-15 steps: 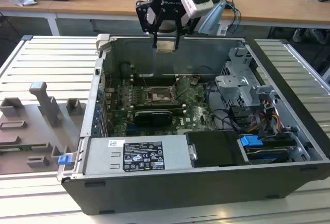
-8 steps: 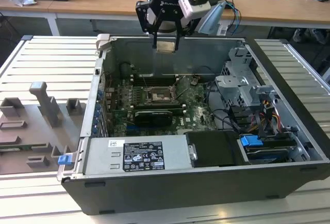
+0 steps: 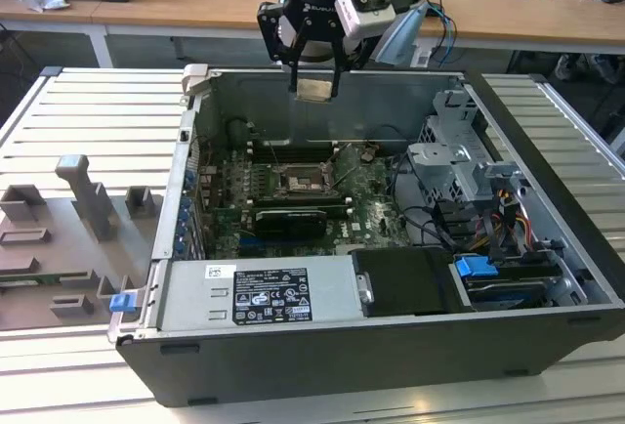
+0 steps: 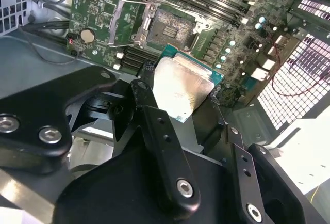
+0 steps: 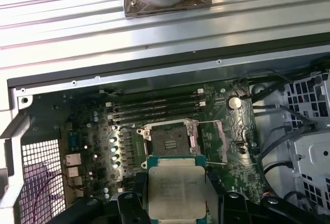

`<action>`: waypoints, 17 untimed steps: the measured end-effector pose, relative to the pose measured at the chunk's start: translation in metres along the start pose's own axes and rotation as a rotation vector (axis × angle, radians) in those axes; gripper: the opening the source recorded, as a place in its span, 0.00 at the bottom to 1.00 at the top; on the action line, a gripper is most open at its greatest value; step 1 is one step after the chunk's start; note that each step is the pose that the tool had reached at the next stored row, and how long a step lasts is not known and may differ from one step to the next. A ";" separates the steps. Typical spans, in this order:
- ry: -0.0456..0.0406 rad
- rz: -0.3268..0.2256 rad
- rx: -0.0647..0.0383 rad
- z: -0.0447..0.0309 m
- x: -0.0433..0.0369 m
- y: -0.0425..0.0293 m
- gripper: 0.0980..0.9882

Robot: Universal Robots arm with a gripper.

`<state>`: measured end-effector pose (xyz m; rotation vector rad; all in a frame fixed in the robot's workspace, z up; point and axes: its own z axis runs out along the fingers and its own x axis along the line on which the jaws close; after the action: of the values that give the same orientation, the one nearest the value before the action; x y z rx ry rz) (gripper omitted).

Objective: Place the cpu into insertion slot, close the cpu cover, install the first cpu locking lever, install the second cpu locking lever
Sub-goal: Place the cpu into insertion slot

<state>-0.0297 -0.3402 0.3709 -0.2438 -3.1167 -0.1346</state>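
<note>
My gripper hangs above the back wall of the open computer case, shut on the cpu, a thin pale silvery-tan square chip. In both wrist views the cpu sits flat between the black fingers. The insertion slot lies well below it on the green board, a square socket with a dark centre and nothing in it. The cpu cover is swung open beside the socket.
Long memory slots run beside the socket. A black card lies on the socket's near side, then the labelled power supply. A drive cage and cables fill the case at the exterior view's right. Grey fixtures stand outside at its left.
</note>
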 end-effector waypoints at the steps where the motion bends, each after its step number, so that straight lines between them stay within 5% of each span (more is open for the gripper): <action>1: -0.0005 0.005 0.000 0.0001 0.0000 0.0000 0.50; 17: -0.0056 0.066 -0.001 0.0006 0.0000 0.0000 0.50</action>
<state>-0.0297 -0.3402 0.3703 -0.3467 -3.1098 -0.1354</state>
